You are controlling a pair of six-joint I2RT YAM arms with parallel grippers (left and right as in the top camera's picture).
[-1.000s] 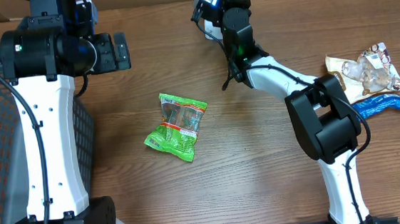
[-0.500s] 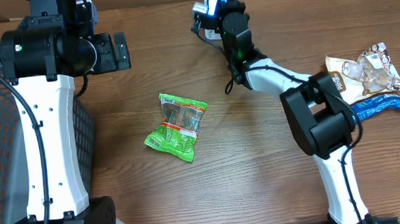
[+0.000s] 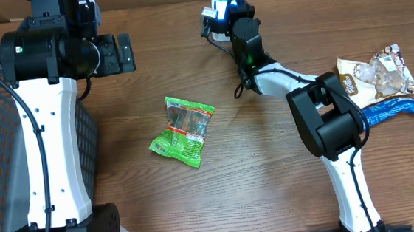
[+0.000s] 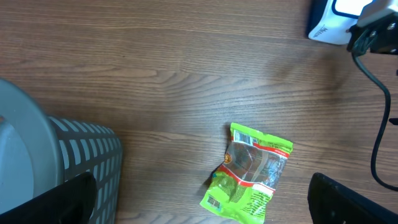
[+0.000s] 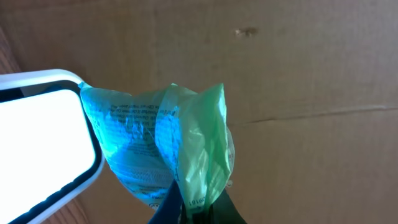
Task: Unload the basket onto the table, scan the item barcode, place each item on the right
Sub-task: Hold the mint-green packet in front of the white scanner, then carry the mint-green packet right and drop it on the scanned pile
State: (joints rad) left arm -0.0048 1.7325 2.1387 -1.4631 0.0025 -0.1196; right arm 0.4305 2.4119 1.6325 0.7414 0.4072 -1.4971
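Right wrist | R jaws clamp green pkt (image 5: 180, 143) by lit scanner (image 5: 43, 137) | L jaws wide, empty | step: scanning | next: prob. tilt it till code reads

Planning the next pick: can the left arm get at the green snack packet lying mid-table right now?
Probably yes. The packet lies alone on the table with nothing over it, and the left arm has its jaws open and empty.

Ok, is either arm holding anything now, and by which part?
The right fingers pinch a green packet by its lower edge; the left fingers hold nothing.
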